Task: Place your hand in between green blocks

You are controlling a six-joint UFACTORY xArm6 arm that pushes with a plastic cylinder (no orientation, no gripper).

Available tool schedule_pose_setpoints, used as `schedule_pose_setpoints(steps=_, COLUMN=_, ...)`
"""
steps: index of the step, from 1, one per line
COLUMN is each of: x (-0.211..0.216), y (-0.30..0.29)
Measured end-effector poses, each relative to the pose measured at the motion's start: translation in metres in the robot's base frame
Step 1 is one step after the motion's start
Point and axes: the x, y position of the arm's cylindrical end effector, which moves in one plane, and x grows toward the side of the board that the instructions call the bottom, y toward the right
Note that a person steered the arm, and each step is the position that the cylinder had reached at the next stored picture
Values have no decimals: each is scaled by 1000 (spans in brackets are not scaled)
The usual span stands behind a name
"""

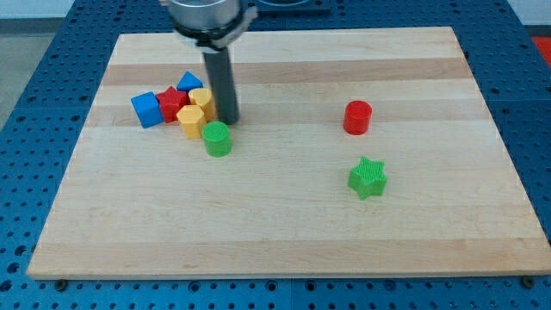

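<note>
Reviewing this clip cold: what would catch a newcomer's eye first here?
The dark rod coming down from the view's top, my tip set just right of a tight cluster at upper left: blue cube, red block, blue block, two yellow blocks. The green cylinder sits just below the tip; the green star and red cylinder stand apart at right.

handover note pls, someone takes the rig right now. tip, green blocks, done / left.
Tool: my tip is down on the board at the right edge of the cluster at the view's left, just above and right of the green cylinder.
Job's things: the green cylinder sits at the cluster's lower right; the green star is alone toward the view's right, lower down, well apart from it.
Cluster: blue cube, red block, two yellow blocks, blue block behind. A red cylinder stands above the star.
Done: nothing yet.
Left: move the tip right and slightly down into the gap between the greens.
</note>
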Motion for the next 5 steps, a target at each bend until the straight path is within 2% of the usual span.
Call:
schedule_pose_setpoints(steps=1, x=16, y=51)
schedule_pose_setpoints(steps=2, x=71, y=30)
schedule_pose_setpoints(steps=3, x=104, y=3)
schedule_pose_setpoints(steps=5, x=80, y=-1)
